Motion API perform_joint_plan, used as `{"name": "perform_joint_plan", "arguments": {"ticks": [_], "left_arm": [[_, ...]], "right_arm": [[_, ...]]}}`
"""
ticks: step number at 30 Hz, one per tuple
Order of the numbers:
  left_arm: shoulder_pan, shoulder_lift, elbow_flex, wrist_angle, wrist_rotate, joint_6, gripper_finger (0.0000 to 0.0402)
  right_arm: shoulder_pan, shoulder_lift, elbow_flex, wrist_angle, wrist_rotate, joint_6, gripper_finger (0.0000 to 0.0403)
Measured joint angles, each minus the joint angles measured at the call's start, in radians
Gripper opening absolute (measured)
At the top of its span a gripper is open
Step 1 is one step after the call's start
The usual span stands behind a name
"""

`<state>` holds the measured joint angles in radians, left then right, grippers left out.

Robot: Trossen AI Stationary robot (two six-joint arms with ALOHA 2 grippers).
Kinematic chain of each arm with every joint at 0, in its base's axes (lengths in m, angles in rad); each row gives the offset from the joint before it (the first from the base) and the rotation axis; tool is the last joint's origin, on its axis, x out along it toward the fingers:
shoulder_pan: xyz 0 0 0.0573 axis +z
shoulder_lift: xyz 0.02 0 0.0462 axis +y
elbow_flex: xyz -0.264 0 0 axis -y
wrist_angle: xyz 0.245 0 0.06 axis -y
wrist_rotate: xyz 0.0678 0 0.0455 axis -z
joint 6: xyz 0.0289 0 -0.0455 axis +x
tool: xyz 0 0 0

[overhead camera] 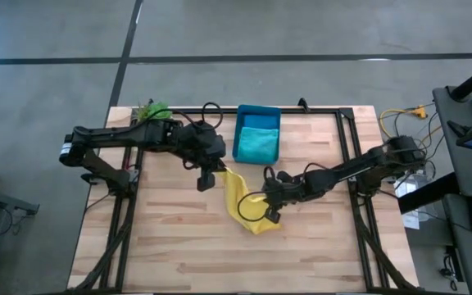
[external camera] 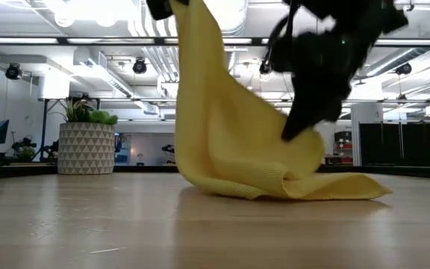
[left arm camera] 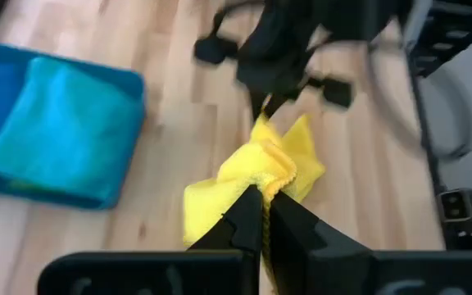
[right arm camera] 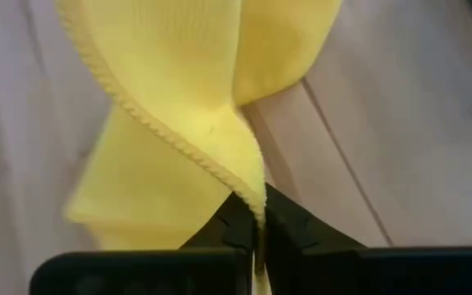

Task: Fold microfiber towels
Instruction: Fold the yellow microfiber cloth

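A yellow microfiber towel (overhead camera: 242,199) is held between both arms at the middle of the table. Its upper end hangs from my left gripper (overhead camera: 218,170), which is shut on it well above the wood. From there the towel (external camera: 222,127) slopes down, and its bunched lower part (external camera: 304,187) rests on the table. My right gripper (overhead camera: 262,206) is shut on the towel low down, just above the table. A folded teal towel (overhead camera: 257,145) lies in the blue bin (overhead camera: 258,110) at the far side. My left gripper pinches a bunched corner of the yellow towel (left arm camera: 269,176) between its two fingers, slanting down from the table's left. The towel hangs slack below it, lifted at this end. My right gripper pinches the towel's stitched edge (right arm camera: 248,184) between its two fingers, one layer as far as it shows. The fingers slant down from the table's right. The cloth around the hold lies slack, folded on the table.
The blue bin (left arm camera: 133,86) stands just beyond the towel toward the far edge. A potted plant (external camera: 86,142) sits at the far left corner. A black frame (overhead camera: 347,139) runs along the table's sides. Bare wood lies toward the near edge.
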<state>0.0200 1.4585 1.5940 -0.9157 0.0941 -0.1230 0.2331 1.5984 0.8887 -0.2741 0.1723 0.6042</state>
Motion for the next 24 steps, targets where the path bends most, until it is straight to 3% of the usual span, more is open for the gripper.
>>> {"name": "perform_joint_plan", "arguments": {"ticks": [6, 9, 17, 24], "left_arm": [[0.000, -0.058, 0.000, -0.162, -0.077, 0.033, 0.0000], [0.000, -0.086, -0.001, -0.209, -0.139, 0.073, 0.0000], [0.053, -0.150, 0.010, -0.199, -0.278, 0.226, 0.0000], [0.152, -0.170, 0.103, -0.145, -0.408, 0.355, 0.0000]], "right_arm": [[0.029, -0.113, 0.160, -0.322, 0.021, -0.009, 0.0009], [0.041, -0.139, 0.273, -0.520, 0.081, -0.023, 0.0009], [-0.001, -0.159, 0.611, -0.964, 0.247, -0.099, 0.0009], [-0.129, -0.158, 0.895, -1.176, 0.423, -0.314, 0.0008]]}}
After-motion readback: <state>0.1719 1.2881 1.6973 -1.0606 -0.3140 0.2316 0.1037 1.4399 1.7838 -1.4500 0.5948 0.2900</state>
